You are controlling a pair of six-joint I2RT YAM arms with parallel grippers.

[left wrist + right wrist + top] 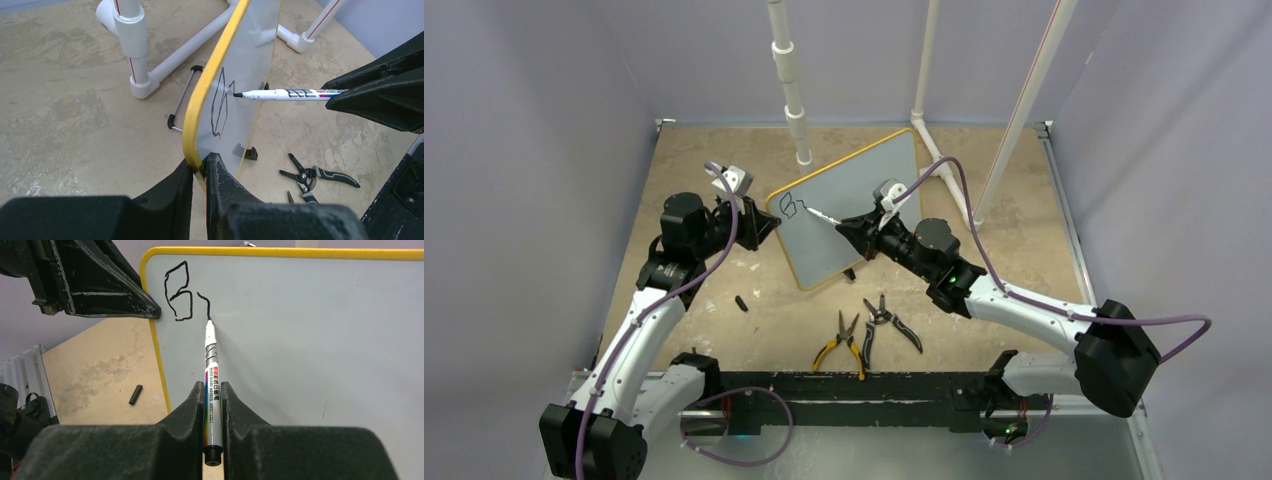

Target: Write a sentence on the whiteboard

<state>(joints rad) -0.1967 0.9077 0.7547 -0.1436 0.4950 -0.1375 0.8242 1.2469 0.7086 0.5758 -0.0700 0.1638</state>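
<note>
The whiteboard (pixel 854 205), white with a yellow rim, stands tilted mid-table. My left gripper (pixel 759 222) is shut on its left rim, as the left wrist view (pixel 200 167) shows. My right gripper (pixel 856 228) is shut on a white marker (pixel 824 215), whose black tip touches the board. In the right wrist view the marker (pixel 212 385) runs up from my gripper (pixel 212 390) to the sentence (pixel 185 292), which reads only a "B" and a short stroke. The sentence also shows in the top view (pixel 794 207) and the left wrist view (pixel 220 105).
A black marker cap (pixel 741 302) lies left of the board, also in the right wrist view (pixel 135 394). Yellow-handled pliers (pixel 842 345) and black wire strippers (pixel 889 320) lie near the front. White PVC pipes (pixel 792 80) stand behind the board.
</note>
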